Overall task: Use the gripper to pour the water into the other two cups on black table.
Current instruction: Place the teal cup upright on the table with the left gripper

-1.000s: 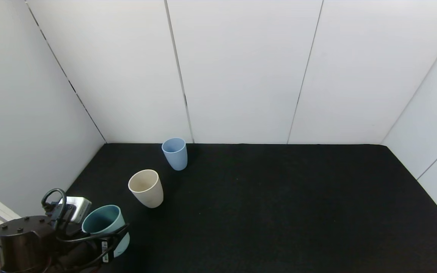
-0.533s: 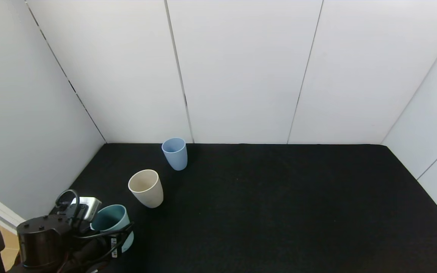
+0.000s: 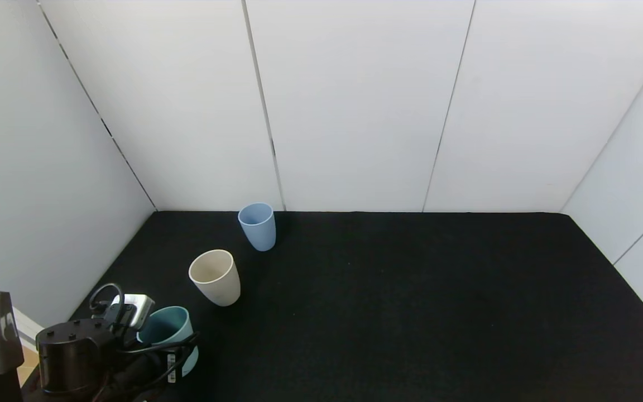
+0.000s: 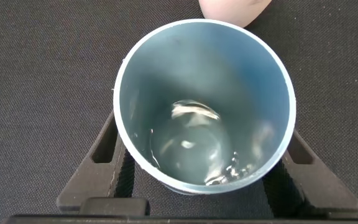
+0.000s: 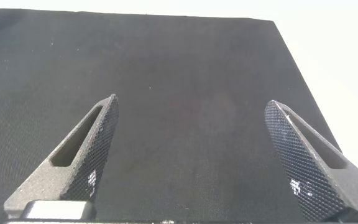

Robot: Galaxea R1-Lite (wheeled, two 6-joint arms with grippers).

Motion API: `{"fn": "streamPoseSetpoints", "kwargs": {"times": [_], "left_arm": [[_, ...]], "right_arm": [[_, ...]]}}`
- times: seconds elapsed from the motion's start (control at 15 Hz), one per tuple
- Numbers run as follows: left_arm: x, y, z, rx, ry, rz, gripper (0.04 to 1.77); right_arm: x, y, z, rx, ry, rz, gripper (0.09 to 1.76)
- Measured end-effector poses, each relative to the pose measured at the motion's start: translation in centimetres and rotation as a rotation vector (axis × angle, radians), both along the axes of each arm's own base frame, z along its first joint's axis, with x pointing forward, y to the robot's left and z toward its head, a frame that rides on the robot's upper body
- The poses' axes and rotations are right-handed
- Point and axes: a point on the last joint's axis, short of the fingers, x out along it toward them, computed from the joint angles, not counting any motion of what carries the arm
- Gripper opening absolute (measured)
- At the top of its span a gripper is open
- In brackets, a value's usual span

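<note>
Currently, in the head view, the left gripper (image 3: 179, 349) is closed on the teal cup (image 3: 168, 335) at the black table's (image 3: 411, 312) near-left corner. The beige cup (image 3: 215, 277) lies at one o'clock, the blue cup (image 3: 258, 226) beyond it.

In the left wrist view, water is seen in the teal cup (image 4: 204, 106) between the clamping fingers (image 4: 98, 165).

In the right wrist view, the right gripper (image 5: 194, 155) is spread, idle.

beige cup (image 3: 215, 277) ahead (near), table (image 3: 411, 312) rightward open

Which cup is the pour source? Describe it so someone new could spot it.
On the black table, look to the near left corner, where the left gripper has a finger on either side of a cup. That teal cup has a dark teal inside with a little water at the bottom; the beige cup and light blue cup farther back stand free.
</note>
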Motion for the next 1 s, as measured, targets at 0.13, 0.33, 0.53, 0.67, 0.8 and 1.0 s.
{"fn": "streamPoseSetpoints", "kwargs": {"times": [0.13, 0.33, 0.53, 0.67, 0.8, 1.0], "left_arm": [[0.07, 0.01, 0.11, -0.002, -0.014, 0.001, 1.15], [0.21, 0.06, 0.25, -0.004, -0.034, 0.004, 1.15], [0.22, 0.07, 0.24, -0.004, -0.034, 0.005, 1.15], [0.22, 0.07, 0.24, -0.004, -0.034, 0.005, 1.15], [0.23, 0.07, 0.21, -0.004, -0.033, 0.004, 1.15], [0.28, 0.04, 0.0, -0.002, -0.025, 0.004, 1.15]], "right_arm": [[0.0, 0.0, 0.0, 0.0, 0.0, -0.001, 1.71], [0.0, 0.0, 0.0, 0.0, 0.0, 0.0, 1.71], [0.0, 0.0, 0.0, 0.0, 0.0, 0.0, 1.71], [0.0, 0.0, 0.0, 0.0, 0.0, -0.001, 1.71], [0.0, 0.0, 0.0, 0.0, 0.0, 0.0, 1.71], [0.0, 0.0, 0.0, 0.0, 0.0, 0.0, 1.71]]}}
